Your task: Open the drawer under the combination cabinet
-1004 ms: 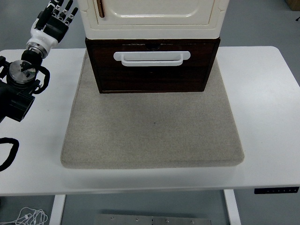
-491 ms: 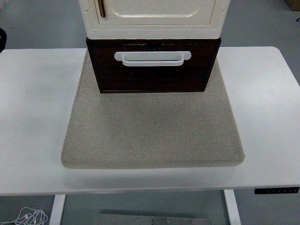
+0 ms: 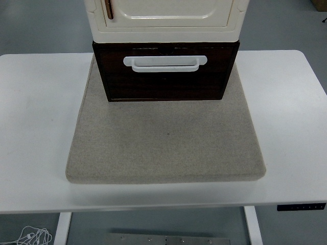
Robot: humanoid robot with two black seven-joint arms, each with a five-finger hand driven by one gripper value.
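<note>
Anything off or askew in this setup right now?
Nothing stands out. The cream cabinet sits squarely on the dark drawer, whose white handle looks level and intact. The grey mat lies flat on the white table. No spills; neither hand is in view.

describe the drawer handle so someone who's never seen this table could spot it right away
On the white table lies a beige mat with a cabinet at its far end. Below the cream upper unit sits a dark brown drawer. The handle is the white horizontal bar across the drawer's front, its only light part.
</note>
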